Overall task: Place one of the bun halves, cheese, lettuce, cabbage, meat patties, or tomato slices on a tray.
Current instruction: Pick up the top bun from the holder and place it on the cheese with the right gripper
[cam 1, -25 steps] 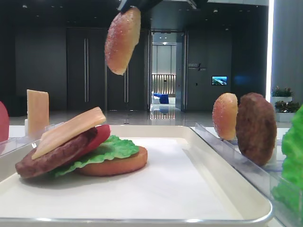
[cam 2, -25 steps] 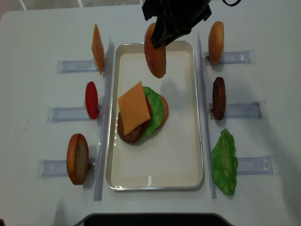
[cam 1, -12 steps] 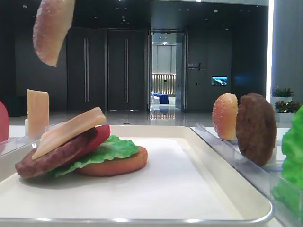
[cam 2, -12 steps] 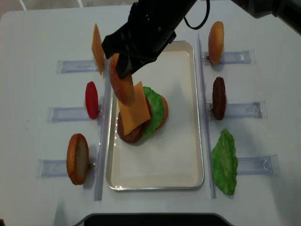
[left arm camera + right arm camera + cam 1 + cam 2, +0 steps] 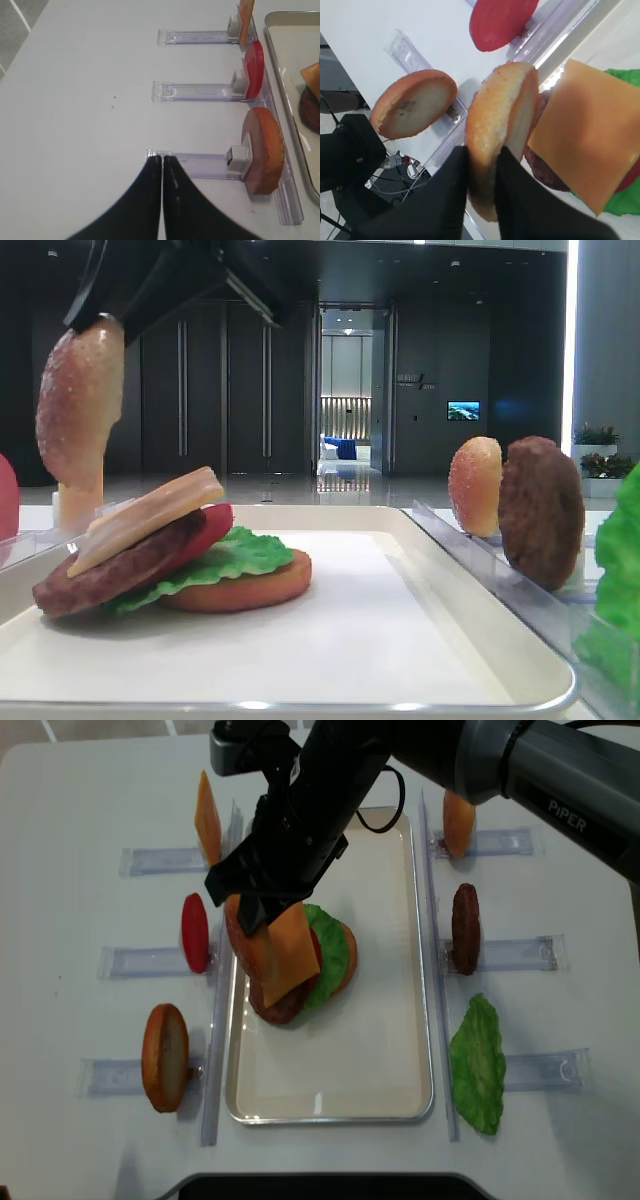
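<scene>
Right tool [image 5: 482, 155] gripping one seeded bun [image 5: 502, 125]

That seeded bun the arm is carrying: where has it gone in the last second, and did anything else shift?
The right fingers, clamped on the seeded top bun throughout, carried it from above the far end of the tray forward, leftward and lower. It now hangs on edge beside the cheese that tops the stack, not yet let go. The stack, the racked pieces and the shut left fingers stayed put.

One readable word
"PIPER" in white letters on the grey robot arm [image 5: 560, 790], at two o'clock overhead.
</scene>
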`<state>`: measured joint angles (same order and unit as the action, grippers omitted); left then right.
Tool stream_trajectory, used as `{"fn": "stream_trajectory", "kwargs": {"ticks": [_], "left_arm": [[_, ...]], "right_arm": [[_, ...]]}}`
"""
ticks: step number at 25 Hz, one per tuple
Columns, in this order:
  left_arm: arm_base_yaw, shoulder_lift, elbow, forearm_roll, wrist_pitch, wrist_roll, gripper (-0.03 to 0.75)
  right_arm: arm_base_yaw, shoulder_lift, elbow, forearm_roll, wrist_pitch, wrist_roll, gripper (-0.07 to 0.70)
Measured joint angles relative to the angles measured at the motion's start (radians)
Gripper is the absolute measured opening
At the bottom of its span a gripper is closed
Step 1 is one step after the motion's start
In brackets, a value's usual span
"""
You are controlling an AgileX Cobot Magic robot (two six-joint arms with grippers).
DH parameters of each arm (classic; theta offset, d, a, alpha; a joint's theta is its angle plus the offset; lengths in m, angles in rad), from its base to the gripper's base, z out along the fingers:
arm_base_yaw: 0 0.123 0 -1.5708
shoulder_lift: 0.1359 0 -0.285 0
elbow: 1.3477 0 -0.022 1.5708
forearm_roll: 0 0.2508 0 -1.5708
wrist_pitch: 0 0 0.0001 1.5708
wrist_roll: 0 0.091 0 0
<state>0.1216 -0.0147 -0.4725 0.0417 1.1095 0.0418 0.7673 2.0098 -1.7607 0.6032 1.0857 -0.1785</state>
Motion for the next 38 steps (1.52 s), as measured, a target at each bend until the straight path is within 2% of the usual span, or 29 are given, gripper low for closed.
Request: {"fn": "stream_trajectory", "kwargs": {"ticks": [21,38], "left_arm": [[0.0,0.0,0.0,0.0,0.0,0.0,-0.001],[0.0,0.0,0.0,0.0,0.0,0.0,-0.001]], "right_arm": [[-0.04,0.02,0.0,-0.01,0.002,-0.101,0.118],[-0.04,0.02,0.012,0.016,0.025,-0.106,0.118]]}}
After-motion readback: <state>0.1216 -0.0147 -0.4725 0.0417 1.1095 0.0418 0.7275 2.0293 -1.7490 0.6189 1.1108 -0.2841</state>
